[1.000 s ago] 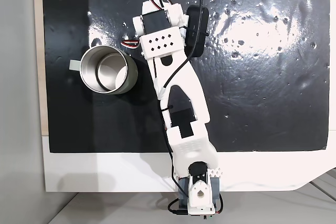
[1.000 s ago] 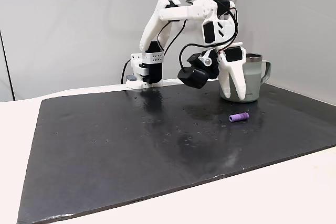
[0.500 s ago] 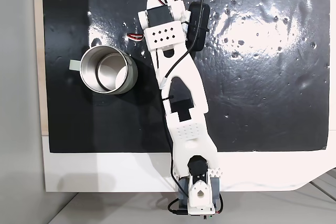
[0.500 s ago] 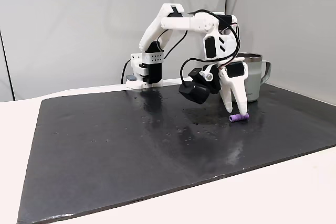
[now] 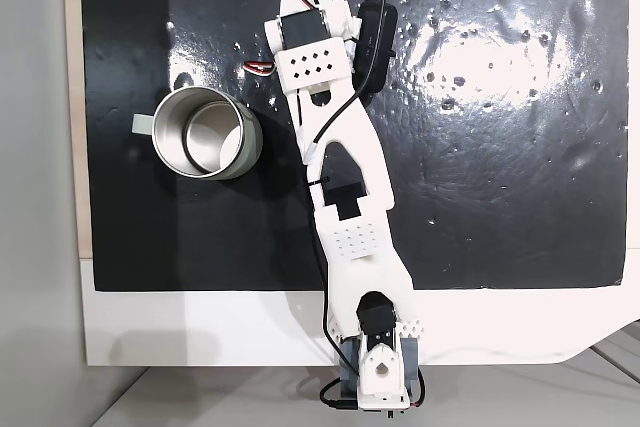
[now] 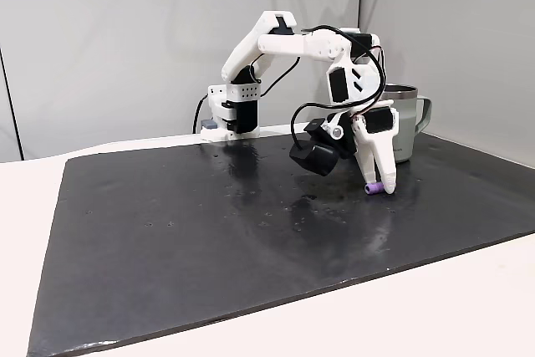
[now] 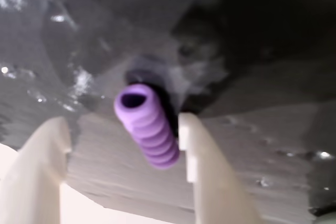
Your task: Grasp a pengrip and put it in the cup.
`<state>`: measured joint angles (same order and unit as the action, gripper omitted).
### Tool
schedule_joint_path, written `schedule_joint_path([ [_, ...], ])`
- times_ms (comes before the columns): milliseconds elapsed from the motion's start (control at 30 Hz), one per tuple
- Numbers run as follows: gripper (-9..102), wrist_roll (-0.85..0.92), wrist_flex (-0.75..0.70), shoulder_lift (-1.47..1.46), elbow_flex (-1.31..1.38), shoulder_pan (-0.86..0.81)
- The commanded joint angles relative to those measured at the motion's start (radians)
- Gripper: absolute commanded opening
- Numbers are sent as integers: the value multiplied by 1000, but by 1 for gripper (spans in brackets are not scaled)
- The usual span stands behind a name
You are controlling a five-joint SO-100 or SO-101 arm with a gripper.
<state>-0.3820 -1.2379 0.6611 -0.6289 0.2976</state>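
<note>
Hand [image 7: 121, 129] half open, straddling pengrip [image 7: 149, 127] on counter [image 6: 209, 223]; right finger touching it. Step: pre-grasp. Next: close, lift, carry to cup [image 6: 410, 123].

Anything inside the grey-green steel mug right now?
In a fixed view from above, the grey-green steel mug shows only its shiny bare interior. The small purple ribbed pengrip lies on the black mat, between the open gripper fingers.

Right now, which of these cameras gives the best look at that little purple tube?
The wrist view: the pengrip looms large between the open gripper fingers, ribs and hollow end plain, close against one finger. The side-on fixed view shows it as a small purple speck on the black mat at the fingertips, near the cup.
</note>
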Motion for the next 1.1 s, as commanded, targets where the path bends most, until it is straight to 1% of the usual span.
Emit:
schedule_joint_path([
  [0,18,-12,23,3,77,20],
  [567,1,-21,-32,-3,67,20],
  [800,0,-57,-54,18,81,9],
  [1067,0,-57,-129,173,77,20],
])
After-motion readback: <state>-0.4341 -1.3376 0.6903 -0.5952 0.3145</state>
